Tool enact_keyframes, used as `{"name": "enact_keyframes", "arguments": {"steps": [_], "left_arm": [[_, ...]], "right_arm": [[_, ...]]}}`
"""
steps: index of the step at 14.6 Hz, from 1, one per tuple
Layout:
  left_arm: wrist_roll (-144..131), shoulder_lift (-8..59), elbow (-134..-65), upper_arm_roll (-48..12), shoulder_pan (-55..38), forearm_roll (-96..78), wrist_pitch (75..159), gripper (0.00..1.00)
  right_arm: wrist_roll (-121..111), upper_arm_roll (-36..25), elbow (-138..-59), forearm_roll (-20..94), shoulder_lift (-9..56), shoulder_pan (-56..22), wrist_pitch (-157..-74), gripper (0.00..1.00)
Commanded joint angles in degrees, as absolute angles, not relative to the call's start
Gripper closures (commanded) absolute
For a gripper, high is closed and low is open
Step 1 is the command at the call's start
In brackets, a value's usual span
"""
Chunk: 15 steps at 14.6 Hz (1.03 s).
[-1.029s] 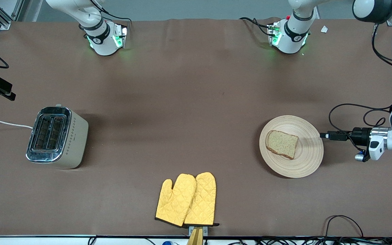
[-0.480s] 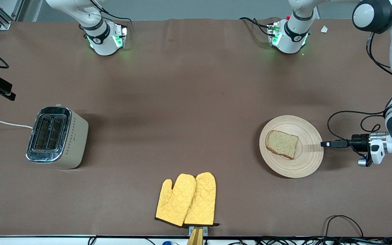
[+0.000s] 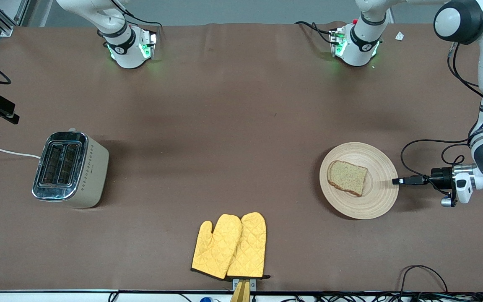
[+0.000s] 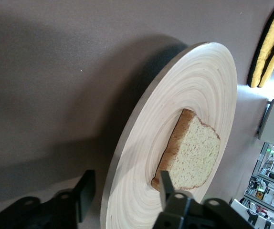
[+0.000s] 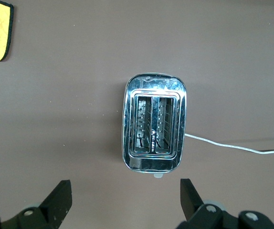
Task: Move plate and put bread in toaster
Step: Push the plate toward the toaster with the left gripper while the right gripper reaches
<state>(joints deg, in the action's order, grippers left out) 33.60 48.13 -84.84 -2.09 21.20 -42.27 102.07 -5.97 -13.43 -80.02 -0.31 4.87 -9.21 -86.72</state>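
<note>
The pale wood plate lies toward the left arm's end of the table with the brown bread slice on it. My left gripper is low at the plate's rim, on the side toward the left arm's end. In the left wrist view the left gripper is open, its fingers straddling the plate's rim, one under and one over, close to the bread. The cream toaster stands toward the right arm's end. My right gripper is open and empty, high over the toaster, at the left edge of the front view.
A pair of yellow oven mitts lies at the table's edge nearest the front camera, midway along it. The toaster's white cord runs off the right arm's end of the table. Black cables hang from the left arm's wrist.
My left gripper has slid along the plate's edge toward the front camera and in toward the plate; its fingertips now reach over the rim. Plate, bread and toaster have not moved.
</note>
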Motion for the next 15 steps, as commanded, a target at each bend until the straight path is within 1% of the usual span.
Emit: {"name": "enact_keyframes", "arguments": {"steps": [1, 2, 3, 4, 7, 8, 10, 11, 13, 15], "left_arm": [[38.6, 49.0, -84.2, -2.3, 21.5, -45.1, 102.2, 0.83], [40.8, 49.7, -84.4, -2.3, 21.6, -46.3, 102.2, 0.87], [43.4, 50.2, -84.5, -2.3, 21.6, -47.2, 102.2, 0.97], [44.7, 50.4, -84.4, -2.3, 21.7, -47.8, 102.2, 1.0], [47.2, 50.1, -84.5, -2.3, 22.1, -47.6, 101.2, 1.0], [46.9, 49.3, -84.0, -2.5, 22.1, -47.3, 99.2, 0.98], [43.7, 46.7, -83.8, -3.3, 20.7, -47.0, 92.2, 0.99], [40.3, 46.3, -83.8, -5.2, 19.8, -47.2, 91.6, 1.0], [35.5, 46.3, -83.4, -11.1, 19.0, -47.6, 91.8, 1.0], [34.1, 47.0, -82.8, -16.5, 17.3, -48.1, 95.5, 1.0]], "right_arm": [[-6.0, -13.0, -80.1, -0.5, 4.6, -8.9, -86.4, 0.0], [-6.0, -13.0, -80.1, -0.5, 4.6, -8.9, -86.4, 0.0], [-6.0, -13.0, -80.1, -0.5, 4.6, -8.8, -86.5, 0.0], [-6.0, -13.0, -80.1, -0.5, 4.6, -8.9, -86.5, 0.0], [-6.1, -13.0, -80.1, -0.5, 4.6, -8.8, -86.4, 0.0], [-6.1, -13.0, -80.1, -0.5, 4.7, -8.8, -86.4, 0.0], [-6.1, -13.0, -80.1, -0.5, 4.7, -8.7, -86.5, 0.0], [-6.1, -13.0, -80.1, -0.5, 4.6, -8.7, -86.4, 0.0], [-6.1, -13.0, -80.1, -0.5, 4.7, -8.7, -86.3, 0.0], [-6.1, -13.0, -80.1, -0.5, 4.7, -8.7, -85.9, 0.0]]}}
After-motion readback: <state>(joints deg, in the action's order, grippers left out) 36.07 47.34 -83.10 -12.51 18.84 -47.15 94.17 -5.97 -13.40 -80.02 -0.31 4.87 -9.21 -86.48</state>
